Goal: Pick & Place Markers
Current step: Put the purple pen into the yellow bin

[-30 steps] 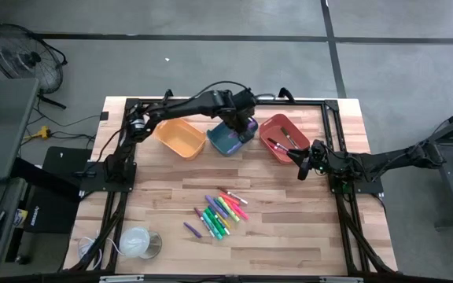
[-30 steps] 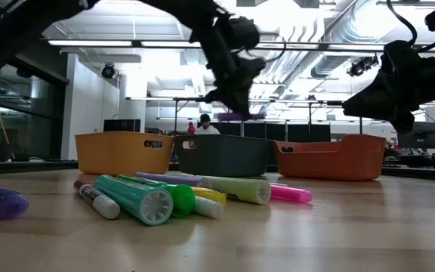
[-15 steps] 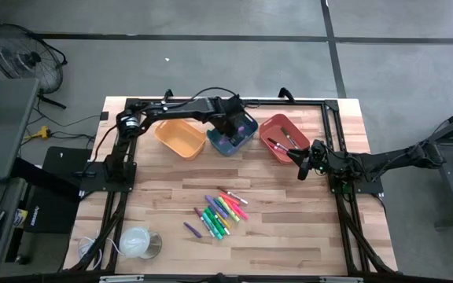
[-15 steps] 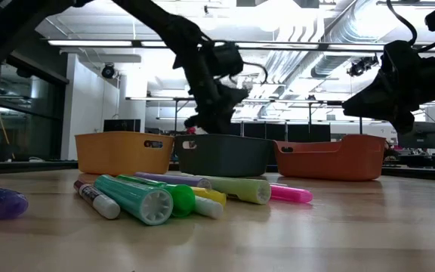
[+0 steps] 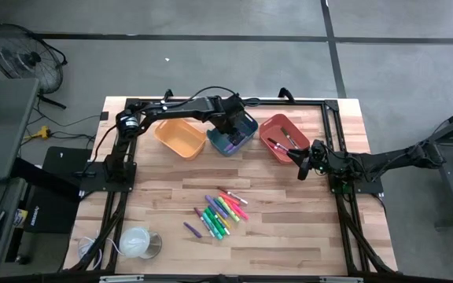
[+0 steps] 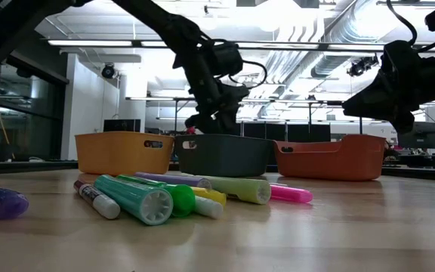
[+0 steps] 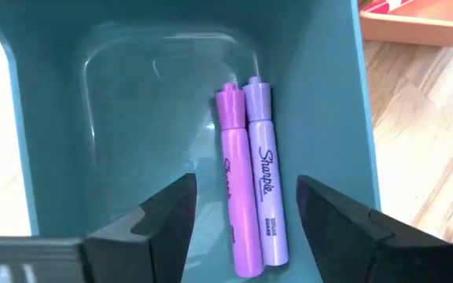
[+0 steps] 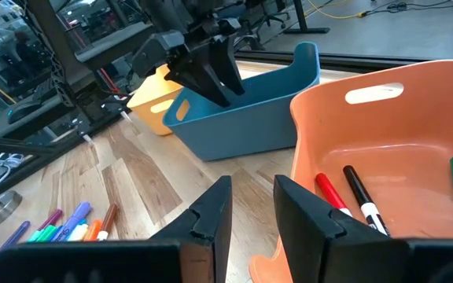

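Observation:
Two purple markers [image 7: 236, 196] [image 7: 264, 181] lie side by side on the floor of the blue bin [image 5: 230, 140], against one wall. My left gripper [image 7: 246, 189] hangs just above them, inside the bin [image 6: 225, 155], open, one finger on either side and touching neither. A heap of bright markers [image 5: 220, 211] lies on the table's near middle [image 6: 168, 198], with one purple marker [image 5: 192, 229] a little apart. My right gripper [image 8: 252, 189] waits beside the red bin [image 5: 280, 135], its fingers a little apart with nothing between them.
The orange bin [image 5: 181, 137] stands left of the blue one. The red bin [image 8: 415, 157] holds a red, a black and a green marker. A white round thing [image 5: 138, 242] sits near the table's front left corner. A black frame runs along the table's edges.
My left gripper has gone toward the table's left and down into the blue bin. The purple marker it held above the bin a second ago has left its fingers and lies on the bin's floor beside the other one.

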